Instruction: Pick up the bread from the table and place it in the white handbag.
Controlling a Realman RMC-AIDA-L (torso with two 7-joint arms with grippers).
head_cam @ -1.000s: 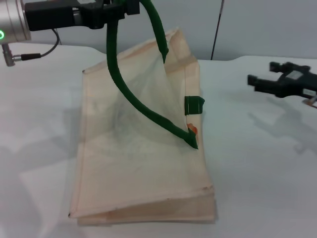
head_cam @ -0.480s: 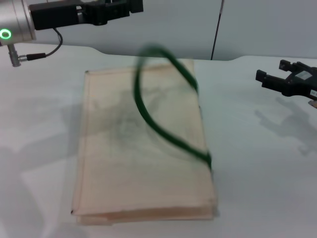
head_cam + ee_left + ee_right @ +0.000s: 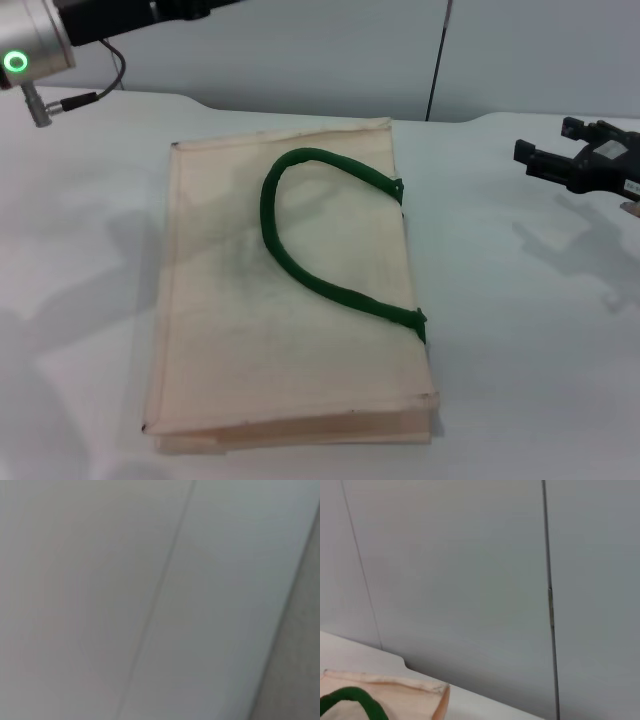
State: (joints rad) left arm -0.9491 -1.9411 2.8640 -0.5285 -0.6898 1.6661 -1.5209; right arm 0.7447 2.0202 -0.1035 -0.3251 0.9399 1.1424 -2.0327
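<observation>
The bread cannot be seen anywhere in these views: not on the bare desk [image 3: 520,350], not in either claw, and the white handbag [image 3: 290,300] hides whatever it may hold. That bag lies flat in the middle of the desk, its long axis running from the near edge away from the robot, its mouth edge along the robot's right side, with one dark green handle [image 3: 320,240] looped across its upper face. The right claw [image 3: 545,160] hangs over the desk well off to the bag's right, released, its two dark fingers spread with nothing between them. The left arm [image 3: 60,35] is raised at the far left corner; its claw is out of sight, so its state cannot be told. Judging by the flat, closed bag and the empty right claw, the bread is probably already inside. The right arm is nearer the bag's mouth.
</observation>
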